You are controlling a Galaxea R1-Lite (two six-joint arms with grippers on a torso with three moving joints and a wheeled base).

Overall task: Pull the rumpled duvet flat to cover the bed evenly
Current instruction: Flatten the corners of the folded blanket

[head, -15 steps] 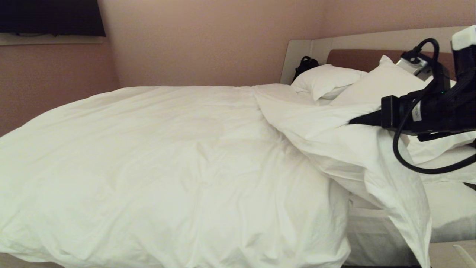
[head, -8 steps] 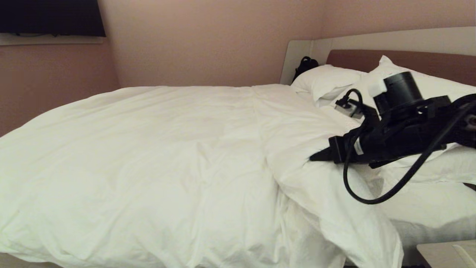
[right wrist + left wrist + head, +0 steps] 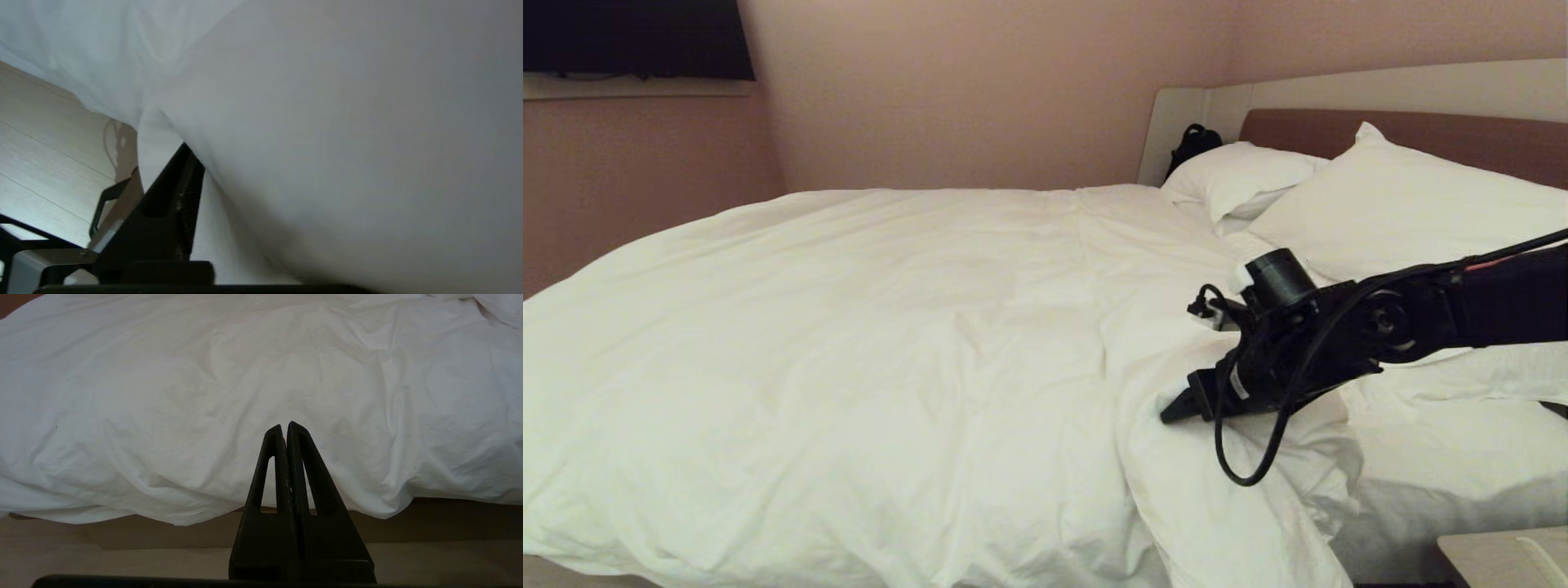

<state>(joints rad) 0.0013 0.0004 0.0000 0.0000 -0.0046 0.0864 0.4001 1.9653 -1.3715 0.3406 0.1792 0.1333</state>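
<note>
Puffy, wrinkled white duvet (image 3: 890,343) spread over bed (image 3: 1339,90).
Right gripper (image 3: 1176,407) resting on duvet, grip unclear; left gripper (image 3: 284,428) clenched, empty.

arm (image 3: 1462,314): black | cable: black loop | tool (image 3: 284,426): black, triangular cut-outs

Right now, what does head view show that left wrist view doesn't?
Head view only: two pillows, the headboard, and the right gripper lying against the duvet's bunched corner near the pillows. Left wrist view only: the left gripper, shut, clear of the bedding, and the beige bed base under the hanging edge. Both: the wrinkled duvet.
</note>
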